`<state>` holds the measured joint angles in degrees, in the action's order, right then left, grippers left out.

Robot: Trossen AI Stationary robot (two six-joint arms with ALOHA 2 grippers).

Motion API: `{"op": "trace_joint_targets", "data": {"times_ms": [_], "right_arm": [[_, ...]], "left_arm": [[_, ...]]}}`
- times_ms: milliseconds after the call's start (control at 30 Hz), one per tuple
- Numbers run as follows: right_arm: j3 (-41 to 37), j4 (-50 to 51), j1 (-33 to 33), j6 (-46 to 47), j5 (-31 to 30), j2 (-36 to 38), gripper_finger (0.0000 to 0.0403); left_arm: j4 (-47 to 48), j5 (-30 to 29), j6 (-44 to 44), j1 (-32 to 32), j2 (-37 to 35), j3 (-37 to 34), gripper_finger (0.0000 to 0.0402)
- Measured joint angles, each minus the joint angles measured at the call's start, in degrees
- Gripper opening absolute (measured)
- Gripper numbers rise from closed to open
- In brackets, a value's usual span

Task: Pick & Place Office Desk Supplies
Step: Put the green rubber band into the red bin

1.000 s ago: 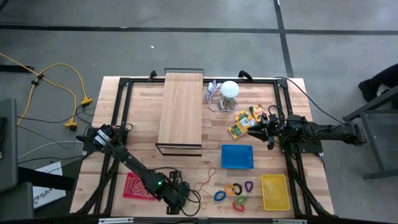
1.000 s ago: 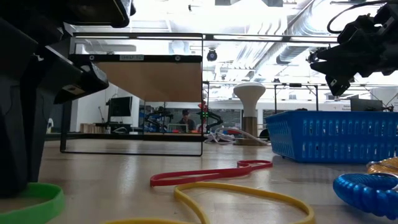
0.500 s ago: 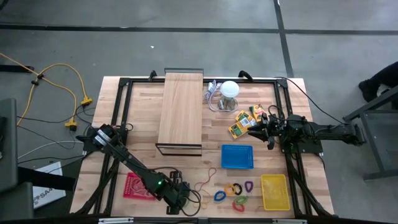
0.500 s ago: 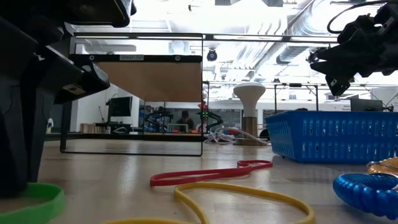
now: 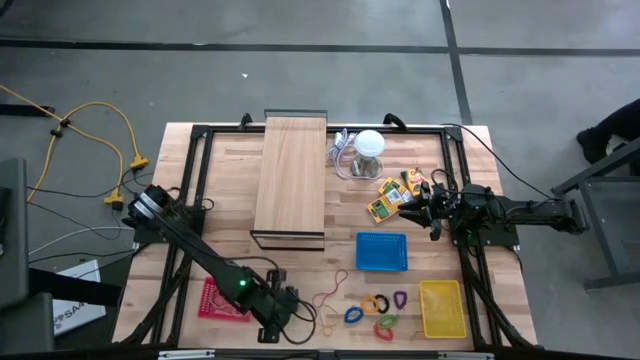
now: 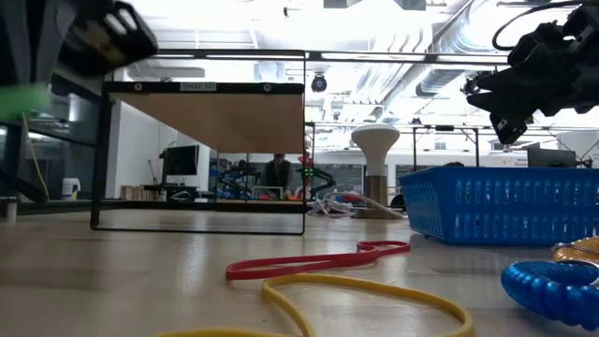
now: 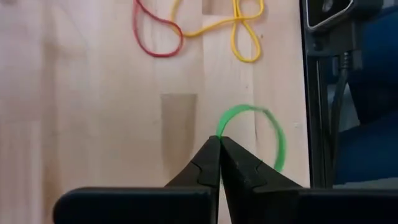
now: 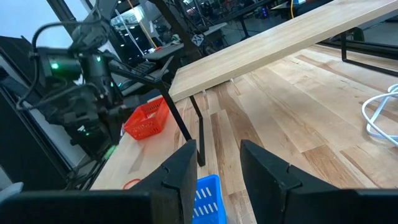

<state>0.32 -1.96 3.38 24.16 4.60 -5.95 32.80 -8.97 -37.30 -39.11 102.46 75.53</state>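
Observation:
My left gripper hovers over the table's near edge, shut on a thin green rubber band. The low view shows the band as a green blur high at the left. A red band and a yellow band lie flat on the wood beyond it. Coloured loop clips lie to the right of those bands. Small yellow packs lie at the far right. Beside the packs my right gripper stands open, touching nothing. My left gripper pinches one spot on the green band's loop between its two fingertips, a single strand. The fingers slant down from above. The rest of the loop hangs beyond the tips, clear of the table.
A red basket sits to the left of my left gripper, a blue basket at centre right and a yellow basket at the near right. A raised wooden board and a white ball with cable stand at the back.
My left gripper has risen from the table, staying shut. The green band, which lay on the wood at the near left, has been lifted clear with it.

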Motion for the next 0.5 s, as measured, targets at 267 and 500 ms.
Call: {"op": "trace_joint_targets", "data": {"times_ms": [267, 500], "right_arm": [[0.0, 0.0, 0.0, 0.0, 0.0, 0.0, 0.0111], [0.0, 0.0, 0.0, 0.0, 0.0, 0.0, 0.0111]], "left_arm": [[5.2, -3.7, 0.0, 0.0, -4.9, 0.0, 0.0001], [6.2, -3.8, -0.5, 0.0, -5.3, 0.0, 0.0001]]}}
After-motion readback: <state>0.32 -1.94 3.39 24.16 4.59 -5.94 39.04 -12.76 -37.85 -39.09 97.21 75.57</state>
